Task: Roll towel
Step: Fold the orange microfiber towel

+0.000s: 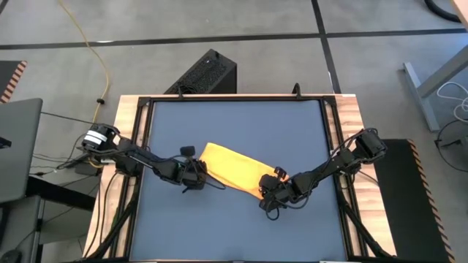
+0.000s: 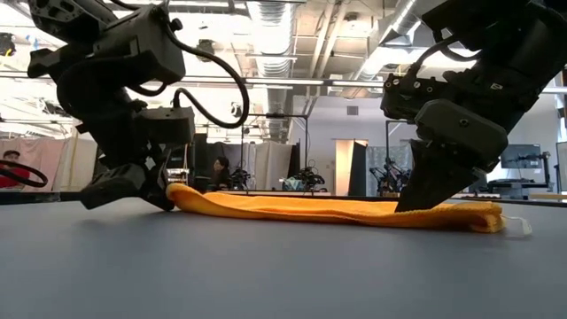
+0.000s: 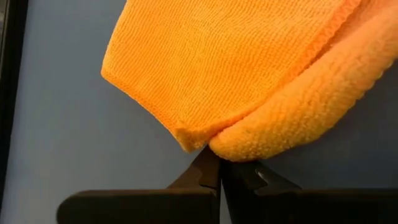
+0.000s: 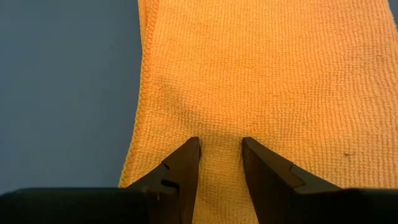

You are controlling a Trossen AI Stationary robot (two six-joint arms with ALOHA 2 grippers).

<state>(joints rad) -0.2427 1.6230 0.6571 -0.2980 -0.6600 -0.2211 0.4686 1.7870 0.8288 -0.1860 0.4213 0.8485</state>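
The yellow towel lies folded into a long strip on the dark blue tabletop, running from centre left toward the near right. One long edge is turned over into a thick lip. A small white tag sticks out at its right end. My left gripper is shut at the strip's left end. My right gripper stands open on the strip's right end, slanting down. My left gripper meets the towel's left-end corner, where the flat layer and the turned-over lip run together. The shut fingertips come at it slanting down from the table's left. The cloth hides how much lies between them. The towel rests on the table. My right gripper sets both fingertips on the towel's top face near its right end, slanting down from the right. The fingers stand apart with a band of cloth showing between them. The towel lies flat on the table beneath them.
A black frame and wooden border edge the table. A black box stands on the floor beyond the far edge, and a laptop sits off to the left. Bare blue tabletop lies far and near of the towel.
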